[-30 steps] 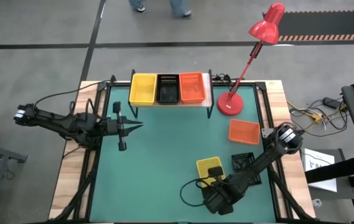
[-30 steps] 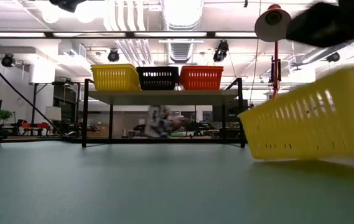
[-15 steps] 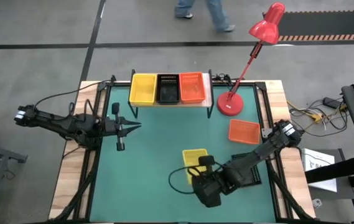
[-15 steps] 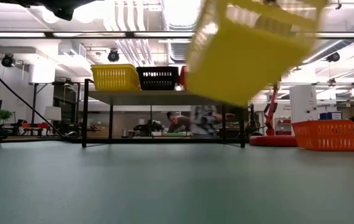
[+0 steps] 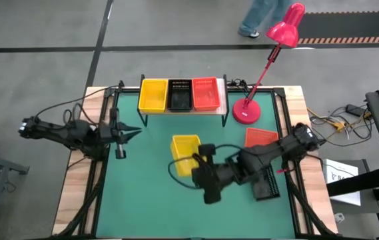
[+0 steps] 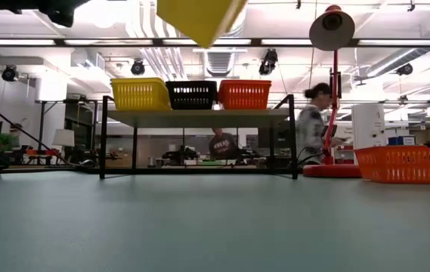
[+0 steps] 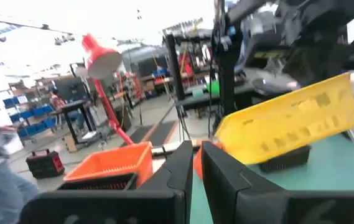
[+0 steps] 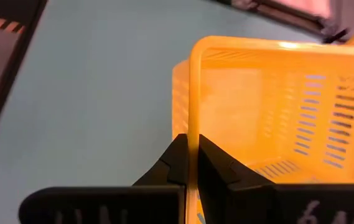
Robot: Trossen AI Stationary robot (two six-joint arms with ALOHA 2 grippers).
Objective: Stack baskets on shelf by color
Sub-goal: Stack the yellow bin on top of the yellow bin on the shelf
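My right gripper (image 5: pixel 198 161) is shut on a yellow basket (image 5: pixel 184 148) above the middle of the table. That basket shows at the top of the low view (image 6: pixel 199 17) and tilted in the left wrist view (image 7: pixel 288 124). The shelf (image 5: pixel 182 107) stands at the far edge. One yellow (image 5: pixel 152 95), one black (image 5: pixel 180 95) and one orange-red basket (image 5: pixel 204 93) sit side by side on its top. My left gripper (image 5: pixel 138 131) is shut and hovers left of the held basket, touching nothing. My right gripper pinches the rim (image 8: pixel 193 112) of the yellow basket's wall on the side toward the table's near edge, one finger inside the basket and one outside. The fingers come slanting down from the table's right. The basket is lifted clear of the table and tilted.
An orange-red basket (image 5: pixel 261 138) lies on the table's right side, and a black basket (image 5: pixel 268 181) lies nearer, partly under my right arm. A pink-red lamp (image 5: pixel 245 113) stands right of the shelf. A person walks past beyond the far edge (image 5: pixel 259 13).
My right gripper has carried the yellow basket from the table's near right up and toward the left and far side. The basket went from resting on the table to lifted clear and tilted. My left gripper has drawn back a little toward the left edge.
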